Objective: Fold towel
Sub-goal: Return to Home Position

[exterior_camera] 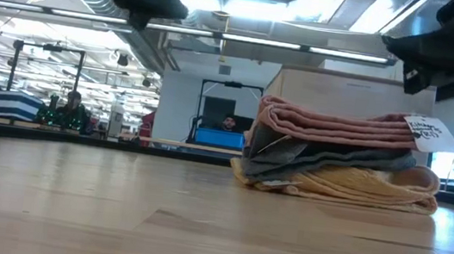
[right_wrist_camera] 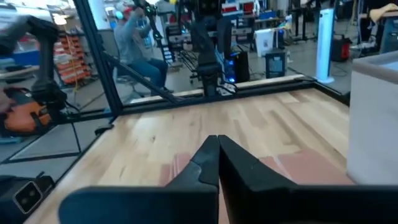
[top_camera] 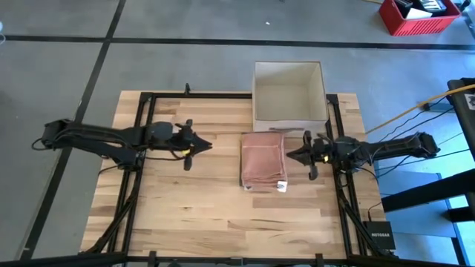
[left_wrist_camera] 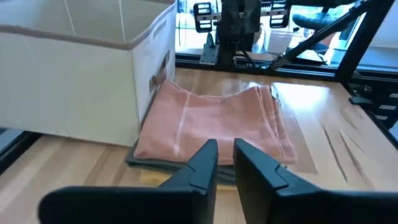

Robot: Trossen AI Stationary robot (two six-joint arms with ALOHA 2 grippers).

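On the table [top_camera: 185, 208], the brown towel [top_camera: 263, 159] lay folded at the box's [top_camera: 289, 93] 6 o'clock. The left gripper [top_camera: 202, 146], slightly parted, at its 9 o'clock and the right gripper [top_camera: 295, 154], closed empty, at 3 needed level, outward retreats.

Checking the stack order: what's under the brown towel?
A gray towel lies directly under the brown towel, with a yellow towel beneath that on the table. Only their folded edges show; the rest is covered. The left gripper and right gripper hover beside the stack.
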